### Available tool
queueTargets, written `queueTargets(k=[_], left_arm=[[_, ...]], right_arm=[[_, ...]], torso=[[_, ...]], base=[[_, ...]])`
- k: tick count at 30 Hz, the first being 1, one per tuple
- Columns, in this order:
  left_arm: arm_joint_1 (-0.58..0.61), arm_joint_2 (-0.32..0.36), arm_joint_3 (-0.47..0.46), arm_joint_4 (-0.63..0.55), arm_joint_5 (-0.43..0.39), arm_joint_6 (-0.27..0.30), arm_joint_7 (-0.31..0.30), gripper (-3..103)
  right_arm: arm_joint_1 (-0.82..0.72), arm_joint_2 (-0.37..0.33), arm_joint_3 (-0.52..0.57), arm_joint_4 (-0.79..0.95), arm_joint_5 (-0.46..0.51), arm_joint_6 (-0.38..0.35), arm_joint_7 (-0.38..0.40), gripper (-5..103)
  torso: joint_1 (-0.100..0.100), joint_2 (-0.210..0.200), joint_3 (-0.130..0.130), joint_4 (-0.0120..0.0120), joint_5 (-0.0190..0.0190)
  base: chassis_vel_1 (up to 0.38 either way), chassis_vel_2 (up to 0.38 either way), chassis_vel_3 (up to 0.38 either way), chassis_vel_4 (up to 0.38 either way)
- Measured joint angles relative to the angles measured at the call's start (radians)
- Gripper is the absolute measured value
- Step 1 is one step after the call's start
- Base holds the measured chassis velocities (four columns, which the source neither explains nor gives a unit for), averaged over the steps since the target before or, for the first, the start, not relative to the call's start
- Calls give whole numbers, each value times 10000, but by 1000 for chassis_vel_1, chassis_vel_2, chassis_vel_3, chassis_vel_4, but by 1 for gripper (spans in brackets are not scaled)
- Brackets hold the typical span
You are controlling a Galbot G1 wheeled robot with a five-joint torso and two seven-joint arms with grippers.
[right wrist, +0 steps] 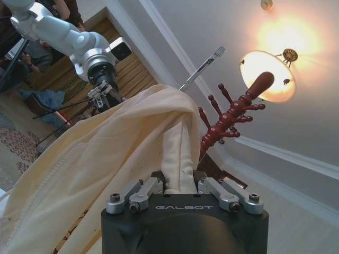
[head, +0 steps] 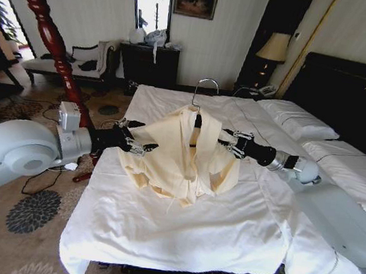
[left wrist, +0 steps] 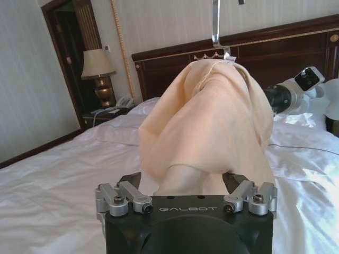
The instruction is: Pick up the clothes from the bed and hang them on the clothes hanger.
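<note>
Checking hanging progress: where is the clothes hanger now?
In the head view, the clothes hanger is raised above the bed at centre, inside the clothes, between the left gripper and right gripper.

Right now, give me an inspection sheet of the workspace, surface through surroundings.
Surface: bed, white sheets, rumpled.
Job's things: cream shirt draped on the dark hanger, held up above the sheets; silver hook pointing up.
Clutter: nothing seen on the bed besides pillows.
Grippers: left gripper open at one shoulder of the shirt; right gripper shut on the shirt at the other.
Cables: loose cables on the carpet by the left arm.
Surroundings: red wooden coat stand, bedside lamp, dark headboard, dresser.
</note>
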Motion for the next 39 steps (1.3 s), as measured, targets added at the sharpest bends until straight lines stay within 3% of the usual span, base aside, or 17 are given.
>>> queueTargets(k=[4, 9, 18, 33, 36, 39], left_arm=[[48, -66, 21, -70, -182, 113, -27, 78], [118, -292, 113, -89, -270, 206, -48, 56], [193, -390, 162, 172, -134, -205, 382, 24], [190, -225, 120, 563, 915, -829, 1808, 23], [262, -131, 89, 625, 1093, -844, 1998, 22], [283, -107, 63, 647, 1139, -843, 2015, 22]], right_arm=[[-5, 8, 0, 29, -46, -2, 40, 23], [30, 7, 7, 87, -49, -39, 246, 23], [79, 17, 21, 181, -30, -65, 570, 23], [-46, -47, 123, 207, 17, -64, 1520, 22], [-125, -101, 218, 171, 131, -72, 1905, 37], [-150, -104, 252, 170, 140, -66, 2093, 43]], torso=[[0, 0, 0, 1, 1], [0, 0, 0, 0, 0], [0, 0, 0, 2, 0], [0, 0, 0, 1, 0], [0, 1, 0, 0, 0], [0, 0, 0, 0, -1]], base=[[0, 0, 0, 0], [0, 0, 0, 0], [0, 0, 0, 0], [0, 0, 0, 0], [0, 0, 0, 0], [0, 0, 0, 0]])
